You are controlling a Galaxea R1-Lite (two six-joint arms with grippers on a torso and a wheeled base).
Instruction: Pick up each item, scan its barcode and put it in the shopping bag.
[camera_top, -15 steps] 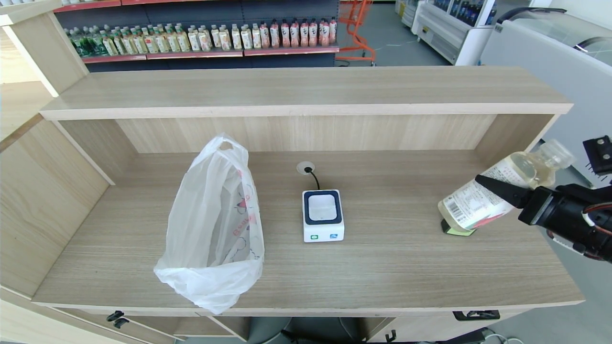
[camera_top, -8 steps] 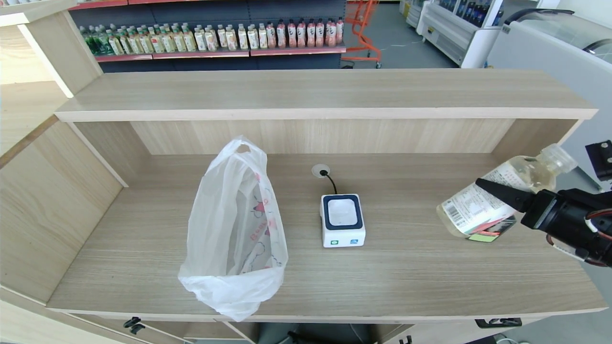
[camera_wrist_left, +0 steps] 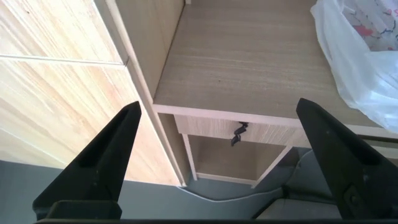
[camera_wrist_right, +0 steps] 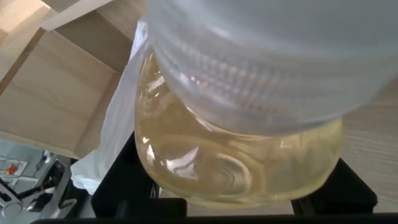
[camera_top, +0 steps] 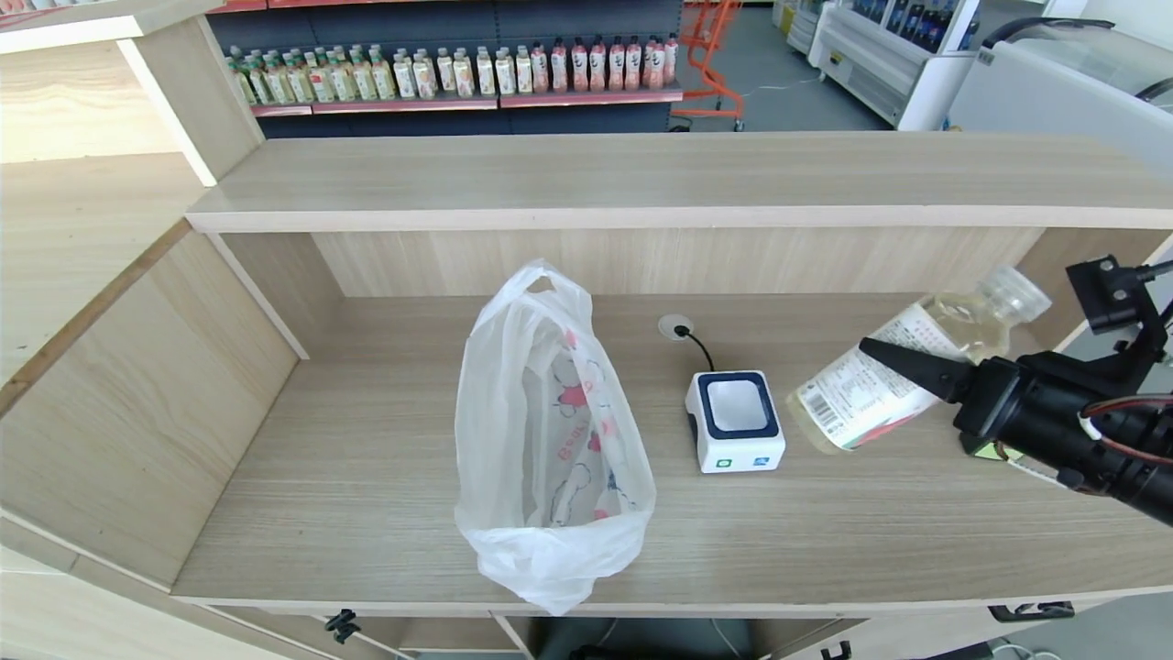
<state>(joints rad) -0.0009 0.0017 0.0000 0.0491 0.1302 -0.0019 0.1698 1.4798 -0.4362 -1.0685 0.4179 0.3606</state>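
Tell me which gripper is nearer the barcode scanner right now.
Right. The right gripper, shut on the bottle, hangs just to the right of the scanner. The left gripper is open off the front left corner of the counter, beyond the shopping bag.

The head camera looks from high up, forward and down, over the whole table (camera_top: 367, 495). In its frame the shopping bag (camera_top: 550, 431) stands at centre, the scanner (camera_top: 736, 420) just right of it, the bottle (camera_top: 871, 390) at the right, and store shelves (camera_top: 458, 78) far off along the top. The left wrist camera hangs outside the table's front corner, looking down at its near edge and a drawer handle (camera_wrist_left: 237, 132), and shares the bag with the head view. The right wrist camera sits very close behind the bottle, with the bag seen beyond.
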